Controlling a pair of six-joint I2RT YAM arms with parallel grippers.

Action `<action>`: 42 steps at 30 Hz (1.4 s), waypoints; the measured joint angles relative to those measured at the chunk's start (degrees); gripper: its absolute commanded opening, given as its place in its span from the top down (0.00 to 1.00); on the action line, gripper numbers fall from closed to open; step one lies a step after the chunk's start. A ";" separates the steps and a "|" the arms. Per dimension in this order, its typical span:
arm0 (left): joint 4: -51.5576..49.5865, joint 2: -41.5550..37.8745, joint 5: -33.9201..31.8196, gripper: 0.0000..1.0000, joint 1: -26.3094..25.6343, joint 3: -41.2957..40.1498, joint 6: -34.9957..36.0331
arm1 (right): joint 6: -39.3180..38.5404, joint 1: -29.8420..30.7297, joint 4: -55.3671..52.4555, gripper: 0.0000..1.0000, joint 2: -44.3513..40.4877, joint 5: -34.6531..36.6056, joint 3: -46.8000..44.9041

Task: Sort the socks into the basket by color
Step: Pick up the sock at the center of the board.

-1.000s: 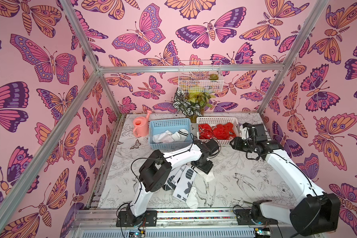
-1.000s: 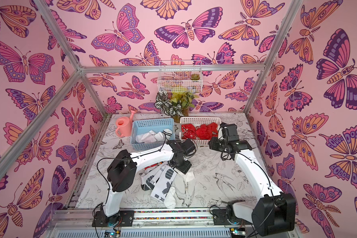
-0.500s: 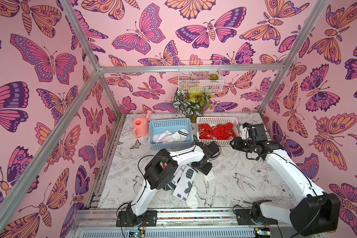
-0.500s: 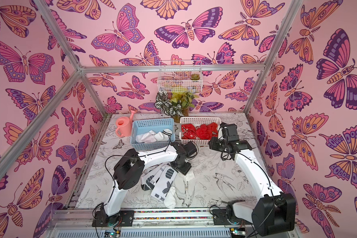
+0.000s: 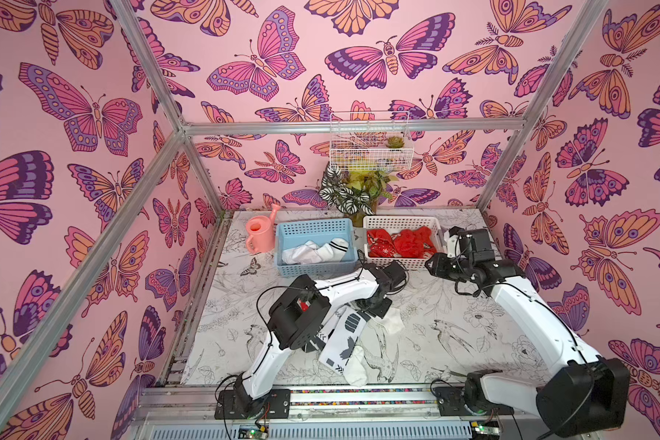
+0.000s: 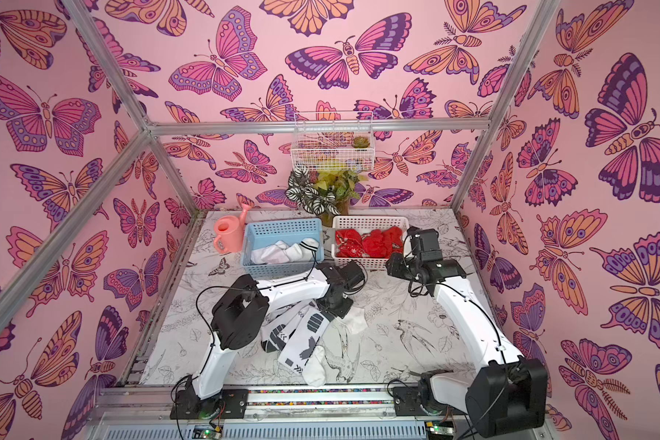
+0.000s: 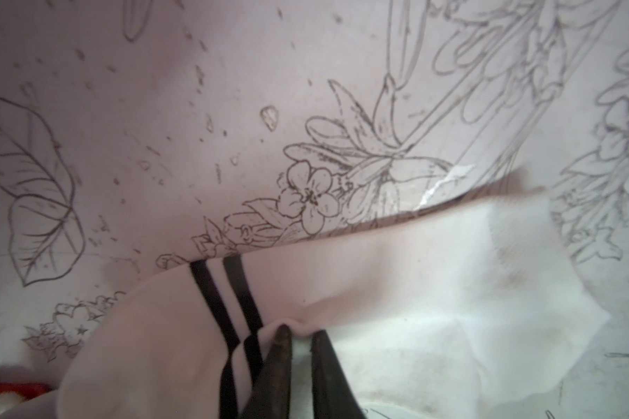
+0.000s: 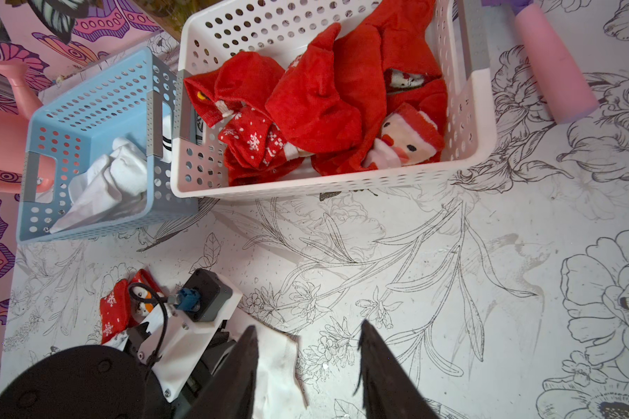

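Note:
In the left wrist view my left gripper (image 7: 300, 332) is shut, pinching a fold of a white sock (image 7: 396, 290) that has two black stripes and lies on the table. Both top views show that gripper (image 5: 374, 304) (image 6: 336, 304) low over the sock (image 5: 394, 320) at the edge of a pile of white patterned socks (image 5: 343, 343). A red snowflake sock (image 8: 113, 312) lies beside the left arm. My right gripper (image 8: 307, 326) (image 5: 435, 263) hangs open and empty in front of the white basket (image 5: 401, 220), which holds red socks (image 5: 397, 244). White socks (image 5: 313, 251) lie in the blue basket (image 5: 317, 268).
A pink watering can (image 5: 258, 234) stands left of the blue basket. A potted plant (image 5: 355, 194) sits behind the baskets, under a wire wall basket (image 5: 370, 148). A pink cylinder (image 8: 552, 65) lies to one side of the white basket.
My left gripper has closed on the striped white sock, and the left arm's elbow has shifted toward the middle of the table. The right arm has not moved.

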 measured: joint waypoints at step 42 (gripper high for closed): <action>1.38 2.36 -0.59 0.90 1.79 3.17 1.29 | -0.02 -0.04 -0.46 0.53 -1.05 2.34 0.00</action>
